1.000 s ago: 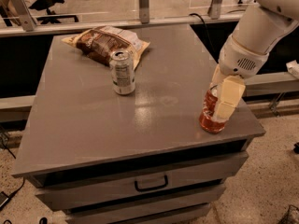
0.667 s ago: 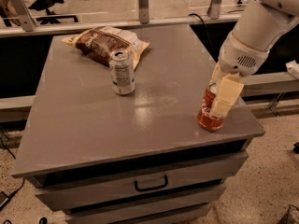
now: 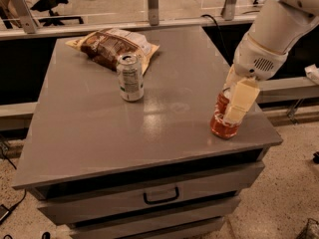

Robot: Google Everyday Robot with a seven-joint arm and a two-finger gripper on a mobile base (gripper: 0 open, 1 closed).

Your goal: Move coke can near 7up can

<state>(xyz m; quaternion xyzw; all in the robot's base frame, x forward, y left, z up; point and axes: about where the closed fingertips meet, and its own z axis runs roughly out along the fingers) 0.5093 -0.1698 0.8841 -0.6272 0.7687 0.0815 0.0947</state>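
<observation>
The coke can [image 3: 222, 126] is red-orange and stands near the table's front right corner. My gripper [image 3: 231, 107] comes down over it from the upper right, with its cream fingers [image 3: 239, 101] on either side of the can, partly open. The fingers hide part of the can's top and upper half. The can's base is at or just above the table surface. The 7up can [image 3: 130, 78], silvery-white and pale green, stands upright at the table's middle left, well apart from the coke can.
A brown and yellow snack bag [image 3: 112, 46] lies just behind the 7up can. The grey table [image 3: 99, 138] has a drawer with a black handle [image 3: 161, 196] in front. A railing and glass panels run behind it.
My gripper has risen slightly. The 7up can and the bag have not moved.
</observation>
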